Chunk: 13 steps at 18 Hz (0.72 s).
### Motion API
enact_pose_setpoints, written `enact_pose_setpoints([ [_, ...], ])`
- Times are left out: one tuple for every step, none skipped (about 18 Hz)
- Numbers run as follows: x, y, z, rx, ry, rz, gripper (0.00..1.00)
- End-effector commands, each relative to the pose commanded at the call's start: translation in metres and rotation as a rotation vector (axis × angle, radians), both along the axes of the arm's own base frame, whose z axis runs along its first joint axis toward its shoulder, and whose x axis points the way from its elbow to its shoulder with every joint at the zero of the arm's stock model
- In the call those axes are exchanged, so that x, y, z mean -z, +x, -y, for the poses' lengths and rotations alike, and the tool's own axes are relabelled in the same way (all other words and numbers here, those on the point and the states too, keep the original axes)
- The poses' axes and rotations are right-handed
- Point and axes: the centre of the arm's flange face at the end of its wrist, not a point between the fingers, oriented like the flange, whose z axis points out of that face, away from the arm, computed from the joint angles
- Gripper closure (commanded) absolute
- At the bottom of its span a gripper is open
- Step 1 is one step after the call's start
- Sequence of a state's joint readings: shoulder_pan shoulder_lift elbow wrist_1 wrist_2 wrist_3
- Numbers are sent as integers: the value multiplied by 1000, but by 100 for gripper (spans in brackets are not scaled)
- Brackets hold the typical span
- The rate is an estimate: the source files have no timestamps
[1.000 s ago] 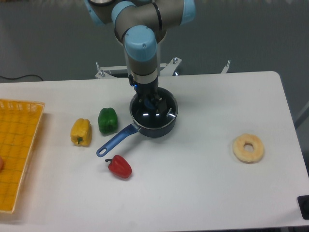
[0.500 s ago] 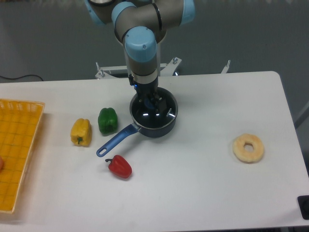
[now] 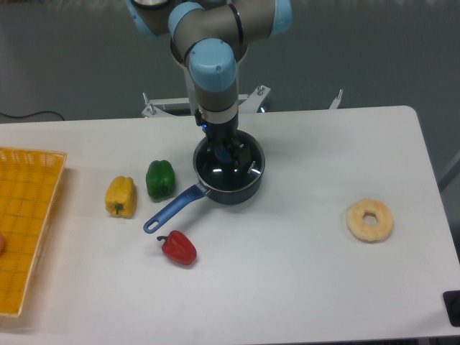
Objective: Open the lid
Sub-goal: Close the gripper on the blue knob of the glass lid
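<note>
The dark blue saucepan point(image 3: 243, 192) stands at the table's middle back, its long blue handle point(image 3: 172, 210) pointing to the front left. The clear glass lid point(image 3: 241, 171) lies on it, glints showing along its metal rim. My gripper point(image 3: 224, 152) comes straight down onto the lid's centre, and its dark fingers sit close on either side of the blue knob, wide open. The arm hides the back part of the lid.
A green pepper point(image 3: 159, 178) and a yellow pepper point(image 3: 121, 195) lie left of the pan, and a red pepper point(image 3: 178, 248) lies in front of the handle. A yellow basket point(image 3: 25, 215) is at the left edge. A ring-shaped pastry point(image 3: 369, 220) lies to the right.
The arm's wrist has shifted slightly to the right over the pan. Pan, lid and peppers stay where they were.
</note>
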State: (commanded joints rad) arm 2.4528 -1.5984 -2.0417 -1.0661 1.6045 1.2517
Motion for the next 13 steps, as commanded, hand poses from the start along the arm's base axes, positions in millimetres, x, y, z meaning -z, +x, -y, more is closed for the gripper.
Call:
enact_pose_setpoints([
  [0, 1, 0, 2, 0, 0, 0],
  [2, 1, 1, 0, -2, 4, 0],
  [2, 2, 0, 2, -2, 5, 0],
  [3, 1, 1, 0, -3, 6, 0],
  [4, 2, 2, 0, -5, 8, 0],
  [4, 2, 1, 0, -4, 7, 0],
  [4, 2, 1, 0, -3, 6, 0],
  [4, 1, 1, 0, -3, 6, 0],
  [3, 1, 1, 0, -1, 6, 0],
  [3, 1, 0, 0, -1, 6, 0],
  [4, 0, 0, 0, -2, 7, 0],
  [5, 0, 0, 0, -1, 9, 0],
  [5, 0, 0, 0, -2, 10, 0],
])
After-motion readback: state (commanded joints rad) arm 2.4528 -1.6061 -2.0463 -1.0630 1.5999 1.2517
